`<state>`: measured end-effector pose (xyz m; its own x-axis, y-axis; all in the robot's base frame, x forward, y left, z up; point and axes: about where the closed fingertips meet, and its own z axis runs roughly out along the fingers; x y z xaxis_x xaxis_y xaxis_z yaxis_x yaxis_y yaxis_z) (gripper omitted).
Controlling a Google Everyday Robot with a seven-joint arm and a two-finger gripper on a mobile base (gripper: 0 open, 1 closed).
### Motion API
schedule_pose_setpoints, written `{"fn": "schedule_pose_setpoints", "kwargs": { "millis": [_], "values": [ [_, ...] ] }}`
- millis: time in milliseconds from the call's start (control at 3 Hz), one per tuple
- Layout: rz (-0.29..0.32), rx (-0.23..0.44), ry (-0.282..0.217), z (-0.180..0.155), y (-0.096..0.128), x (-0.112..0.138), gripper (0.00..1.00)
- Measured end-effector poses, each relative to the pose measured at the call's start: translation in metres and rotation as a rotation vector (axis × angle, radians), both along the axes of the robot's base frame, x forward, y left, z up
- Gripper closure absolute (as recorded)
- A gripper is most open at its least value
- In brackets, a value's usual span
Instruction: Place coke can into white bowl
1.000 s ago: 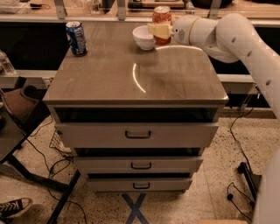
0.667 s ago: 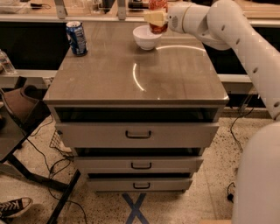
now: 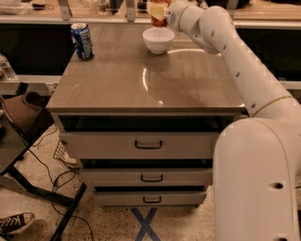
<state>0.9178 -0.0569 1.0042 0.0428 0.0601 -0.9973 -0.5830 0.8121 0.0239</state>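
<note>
Coke can [image 3: 157,21] hangs in jaws above white bowl [image 3: 158,40], blue can [image 3: 82,41] apart.

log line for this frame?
gripper: shut on coke can, raised above white bowl | placement: not yet done | blue can: rear-left, upright

Grey-brown cabinet top [image 3: 188,80]: blue aluminium can [image 3: 82,41] at 10 o'clock, round white bowl [image 3: 158,39] at 12; gripper [image 3: 159,11] clasps coke can [image 3: 158,21] above it.

I count two cans: one coke can [image 3: 159,20], one blue can [image 3: 82,41]. One white bowl [image 3: 158,39]. One gripper [image 3: 157,9], clamped on the coke can above the white bowl. Three drawers [image 3: 148,145], one sneaker [image 3: 14,222].
</note>
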Motion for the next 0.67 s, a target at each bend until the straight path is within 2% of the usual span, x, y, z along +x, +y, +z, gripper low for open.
{"fn": "schedule_pose_setpoints", "kwargs": {
  "millis": [333, 667],
  "values": [
    [-0.028, 0.037, -0.006, -0.017, 0.007, 0.028, 1.00],
    [-0.048, 0.019, 0.005, -0.031, 0.008, 0.037, 1.00]
  ]
}}
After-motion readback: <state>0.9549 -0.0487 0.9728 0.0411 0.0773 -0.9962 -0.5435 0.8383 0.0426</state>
